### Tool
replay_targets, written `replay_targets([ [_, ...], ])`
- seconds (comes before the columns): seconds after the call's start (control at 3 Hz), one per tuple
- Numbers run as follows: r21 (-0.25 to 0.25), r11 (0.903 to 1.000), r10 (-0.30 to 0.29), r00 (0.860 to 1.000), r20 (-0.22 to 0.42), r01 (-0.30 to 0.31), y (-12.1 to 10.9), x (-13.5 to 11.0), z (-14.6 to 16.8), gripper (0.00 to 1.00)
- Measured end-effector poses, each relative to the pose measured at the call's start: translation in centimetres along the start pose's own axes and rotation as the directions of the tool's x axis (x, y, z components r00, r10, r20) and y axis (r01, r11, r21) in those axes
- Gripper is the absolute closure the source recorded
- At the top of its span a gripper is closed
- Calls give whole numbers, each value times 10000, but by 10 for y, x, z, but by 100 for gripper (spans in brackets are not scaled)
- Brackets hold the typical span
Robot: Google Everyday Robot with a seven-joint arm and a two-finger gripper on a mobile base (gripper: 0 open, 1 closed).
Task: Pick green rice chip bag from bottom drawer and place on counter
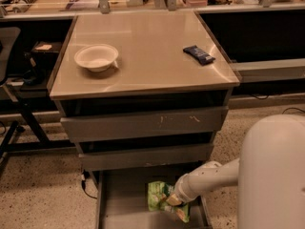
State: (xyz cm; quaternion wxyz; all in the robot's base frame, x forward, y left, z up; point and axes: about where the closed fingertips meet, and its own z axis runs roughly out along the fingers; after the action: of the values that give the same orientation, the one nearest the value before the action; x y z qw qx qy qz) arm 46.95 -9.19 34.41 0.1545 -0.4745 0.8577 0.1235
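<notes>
Gripper [172, 202] holding green rice chip bag [157, 197] (diagonal), above bottom drawer [119, 202].

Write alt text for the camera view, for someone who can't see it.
The robot's gripper holds a crinkly light-green snack bag above the open, lowest grey metal drawer of a cabinet. On the glossy beige counter above sit a round white bowl and a slim dark blue wrapper.

No text is legible, even on the green rice chip bag [156, 197] in the hand [170, 203] above the bottom drawer [124, 206].
</notes>
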Motion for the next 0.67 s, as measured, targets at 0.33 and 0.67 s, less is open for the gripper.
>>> replay_targets([
  [0.33,340,9992,-229,9997,94,225,-4,-10,-26,100],
  [0.67,344,9992,-228,9997,95,224,-4,-10,-26,100],
])
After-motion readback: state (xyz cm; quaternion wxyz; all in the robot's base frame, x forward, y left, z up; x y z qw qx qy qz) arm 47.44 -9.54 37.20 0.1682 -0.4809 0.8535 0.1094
